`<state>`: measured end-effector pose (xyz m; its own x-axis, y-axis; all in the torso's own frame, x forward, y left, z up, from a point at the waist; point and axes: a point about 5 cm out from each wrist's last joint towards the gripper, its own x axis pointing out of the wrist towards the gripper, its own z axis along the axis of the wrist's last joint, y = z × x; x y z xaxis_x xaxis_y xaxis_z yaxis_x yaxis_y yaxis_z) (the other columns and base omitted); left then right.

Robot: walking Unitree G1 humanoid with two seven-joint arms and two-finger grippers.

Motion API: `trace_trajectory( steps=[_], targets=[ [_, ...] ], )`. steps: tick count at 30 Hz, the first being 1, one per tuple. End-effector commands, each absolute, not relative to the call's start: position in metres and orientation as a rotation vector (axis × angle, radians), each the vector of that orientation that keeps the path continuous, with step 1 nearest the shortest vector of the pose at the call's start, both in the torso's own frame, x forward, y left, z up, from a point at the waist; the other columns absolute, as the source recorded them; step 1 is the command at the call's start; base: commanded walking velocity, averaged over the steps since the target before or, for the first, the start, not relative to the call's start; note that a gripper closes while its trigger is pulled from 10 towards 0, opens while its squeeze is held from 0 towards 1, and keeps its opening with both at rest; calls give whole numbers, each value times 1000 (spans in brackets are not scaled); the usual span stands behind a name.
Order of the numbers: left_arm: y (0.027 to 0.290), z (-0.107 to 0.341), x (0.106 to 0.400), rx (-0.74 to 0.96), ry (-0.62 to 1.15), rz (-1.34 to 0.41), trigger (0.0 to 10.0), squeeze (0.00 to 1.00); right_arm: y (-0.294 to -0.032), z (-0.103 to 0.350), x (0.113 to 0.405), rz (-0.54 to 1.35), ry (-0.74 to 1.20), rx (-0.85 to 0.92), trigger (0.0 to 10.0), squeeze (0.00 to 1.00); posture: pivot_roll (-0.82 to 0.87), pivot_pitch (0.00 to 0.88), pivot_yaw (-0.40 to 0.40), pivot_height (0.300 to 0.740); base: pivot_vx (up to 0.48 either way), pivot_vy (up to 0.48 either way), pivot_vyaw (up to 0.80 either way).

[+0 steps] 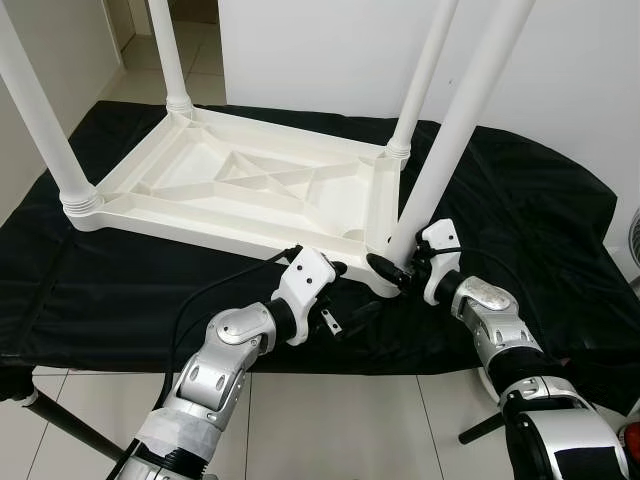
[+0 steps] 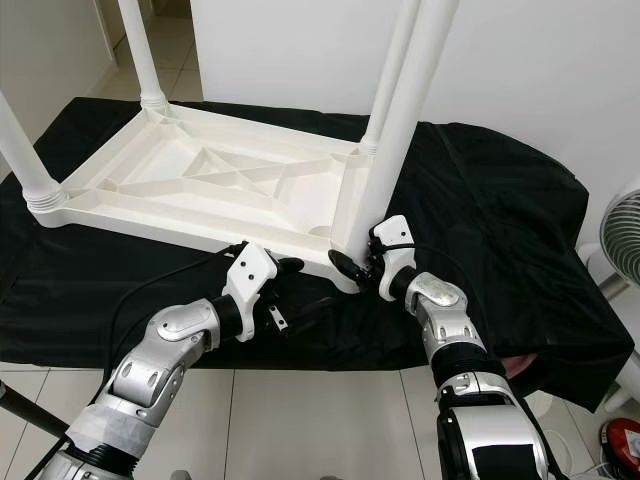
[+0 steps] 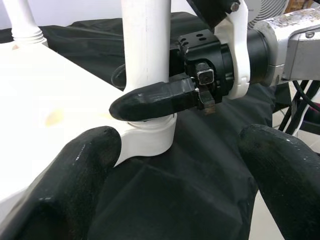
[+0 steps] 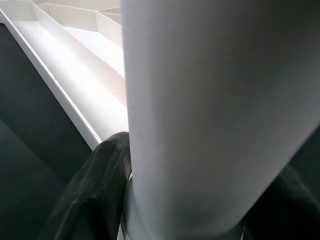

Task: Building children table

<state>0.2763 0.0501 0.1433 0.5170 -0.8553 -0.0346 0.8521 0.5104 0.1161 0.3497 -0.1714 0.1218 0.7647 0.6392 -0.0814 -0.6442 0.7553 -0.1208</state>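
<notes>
Now rt gripper (image 1: 392, 268) jaws clamped round table leg (image 1: 455, 135); lft gripper (image 3: 175, 175) jaws apart nearby.

Right arm reached forward and inward, forearm angled up toward centre, wrist cocked. Right hand (image 1: 397, 272) had its two black fingers (image 3: 152, 99) clamped around the base of the near white leg (image 1: 450, 140), one finger on each side, pressed against it. Left arm bent at the elbow, forearm pointing forward and to the right. Left hand (image 1: 345, 300) sat low, just beside the right hand but not touching it; its fingers (image 3: 82, 175) were spread wide apart with nothing between them.
</notes>
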Motion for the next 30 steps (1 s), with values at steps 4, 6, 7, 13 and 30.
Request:
trace_trajectory(
  steps=[4,6,7,13,30],
  targets=[
    [48,141,275,134,-18,-1022,10000,0,-174,119,348,634,30,-147,10000,0,-33,0,-52,740,0,0,0],
    [48,141,275,134,-18,-1022,10000,0,-174,119,348,634,30,-147,10000,0,-33,0,-52,740,0,0,0],
    [47,140,275,132,-17,-1024,10000,0,-174,120,349,584,20,-151,10000,0,-35,0,-52,740,0,0,0],
    [46,138,272,127,-11,-1029,10000,0,-155,120,339,480,-48,-105,10000,0,-37,0,-59,740,0,0,0],
    [46,136,270,123,-8,-1021,10000,0,-128,111,319,-27,-8,-14,10000,0,-22,0,-84,740,0,0,0]
  ],
)
